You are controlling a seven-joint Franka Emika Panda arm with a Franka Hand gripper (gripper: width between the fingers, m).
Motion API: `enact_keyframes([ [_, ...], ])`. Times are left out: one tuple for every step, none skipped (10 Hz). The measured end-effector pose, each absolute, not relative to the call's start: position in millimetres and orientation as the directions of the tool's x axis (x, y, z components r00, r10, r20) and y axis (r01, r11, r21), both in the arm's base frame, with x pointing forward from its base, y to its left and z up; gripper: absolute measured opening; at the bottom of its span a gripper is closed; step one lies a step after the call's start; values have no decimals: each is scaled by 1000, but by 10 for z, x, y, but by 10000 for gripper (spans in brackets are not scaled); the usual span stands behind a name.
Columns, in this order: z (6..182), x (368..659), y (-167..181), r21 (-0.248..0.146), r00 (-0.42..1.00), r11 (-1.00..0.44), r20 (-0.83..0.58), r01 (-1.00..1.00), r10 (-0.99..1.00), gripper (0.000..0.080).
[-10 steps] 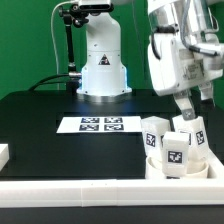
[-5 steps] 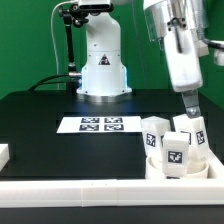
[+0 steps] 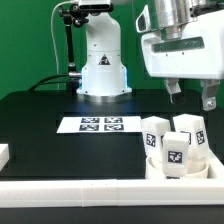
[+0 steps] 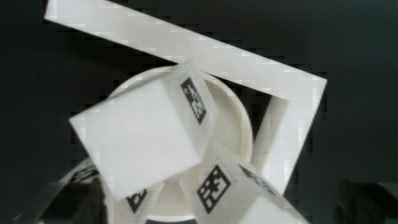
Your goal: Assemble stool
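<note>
The stool sits at the exterior view's lower right. Its round white seat disc [image 3: 156, 166] lies against the front rail, and three short tagged white legs stand on it: one left [image 3: 153, 135], one at the back right [image 3: 192, 130], one in front [image 3: 176, 151]. My gripper [image 3: 192, 94] hangs well above them, open and empty, its two grey fingers spread apart. In the wrist view the legs [image 4: 151, 125] and the seat disc [image 4: 173, 203] lie straight below my gripper [image 4: 214, 214], with the fingertips [image 4: 71, 192] at the sides.
The marker board [image 3: 100, 124] lies on the black table before the arm's white base [image 3: 102, 62]. A white rail [image 3: 80, 190] runs along the front, and its corner shows in the wrist view [image 4: 196, 50]. A small white block [image 3: 3, 153] sits at the left edge.
My gripper has lifted away from the back right leg, risen clear of the stool and turned, so both fingers now show side by side. The stool parts have not moved.
</note>
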State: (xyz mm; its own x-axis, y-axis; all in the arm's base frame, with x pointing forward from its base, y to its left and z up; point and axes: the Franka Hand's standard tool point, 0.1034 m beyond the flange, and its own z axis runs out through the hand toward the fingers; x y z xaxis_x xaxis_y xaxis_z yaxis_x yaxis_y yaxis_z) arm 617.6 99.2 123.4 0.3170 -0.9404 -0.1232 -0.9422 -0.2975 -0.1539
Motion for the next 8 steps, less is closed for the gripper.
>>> enact_keyframes([
  [1235,6177,988,-164,403,-384,-108,-909,-909,649],
  [1235,6178,983,-172,469,-449,-95,-877,-878,649],
  [1233,6168,976,-169,571,-554,-71,-815,-818,649],
  [1236,6145,970,-132,699,-690,-33,-712,-714,649],
  [1244,6144,961,-107,795,-790,-3,-603,-607,649],
  [1240,6141,946,-88,875,-873,20,-481,-484,649],
  [1220,6129,925,-67,939,-938,32,-340,-342,649],
  [1220,6132,921,-67,944,-943,34,-327,-329,649],
])
